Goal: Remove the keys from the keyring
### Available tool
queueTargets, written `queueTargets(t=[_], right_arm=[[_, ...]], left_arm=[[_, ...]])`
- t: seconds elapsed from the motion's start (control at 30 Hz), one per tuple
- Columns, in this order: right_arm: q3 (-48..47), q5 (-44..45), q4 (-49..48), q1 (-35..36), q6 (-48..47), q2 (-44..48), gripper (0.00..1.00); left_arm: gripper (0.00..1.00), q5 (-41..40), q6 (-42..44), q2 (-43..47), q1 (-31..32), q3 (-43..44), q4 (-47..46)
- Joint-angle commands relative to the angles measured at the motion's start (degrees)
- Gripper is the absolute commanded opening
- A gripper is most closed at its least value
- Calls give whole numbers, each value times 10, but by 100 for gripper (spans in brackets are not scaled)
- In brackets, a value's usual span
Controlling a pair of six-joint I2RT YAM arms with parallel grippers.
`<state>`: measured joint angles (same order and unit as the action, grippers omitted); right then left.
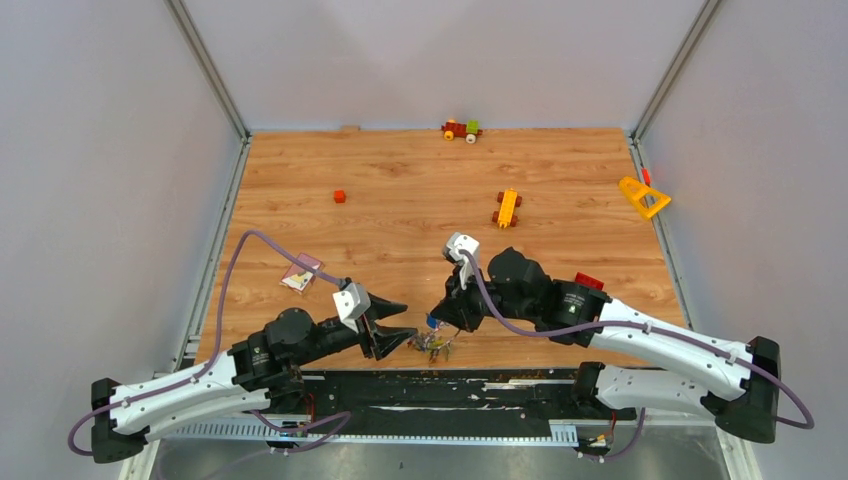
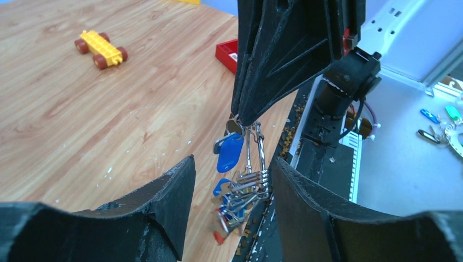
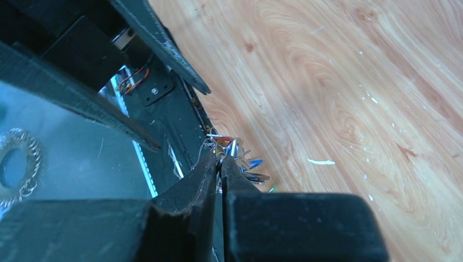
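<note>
Holds left hand (image 2: 233,161) open, fingers (image 2: 164,202) flanking the keys (image 2: 229,153) on both sides without touching. Pinches the top of the keyring (image 2: 256,144) in the closed right hand (image 2: 242,117) just above. Dangles the keys, blue tag foremost, red lowest, at the near edge of the table (image 2: 82,136).

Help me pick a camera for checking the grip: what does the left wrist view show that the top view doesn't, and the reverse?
Left wrist only: the keyring hanging as a wire loop from the right gripper's shut tips, the left gripper's open fingers either side of the keys, and loose keys off the table. Top only: the left arm and right arm whole, a toy train at the far edge, an orange piece. Both: keys, yellow car, table.
</note>
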<state>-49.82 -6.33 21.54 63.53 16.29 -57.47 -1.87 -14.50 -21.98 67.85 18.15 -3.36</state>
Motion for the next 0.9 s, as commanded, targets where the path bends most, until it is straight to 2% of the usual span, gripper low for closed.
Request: queueTargets(t=[0.0,0.33,0.6,0.87], right_arm=[[-11,-65,-58,8,-56,32,0],[-17,-148,-66,15,-87,33,0],[-25,-138,-72,19,-87,27,0],[-27,-147,-81,27,-88,28,0]], left_arm=[[60,55,66,-2,2,2,-54],[54,116,106,-3,2,-17,-100],[53,161,102,-38,2,-20,-123],[54,162,99,-58,2,-23,-130]])
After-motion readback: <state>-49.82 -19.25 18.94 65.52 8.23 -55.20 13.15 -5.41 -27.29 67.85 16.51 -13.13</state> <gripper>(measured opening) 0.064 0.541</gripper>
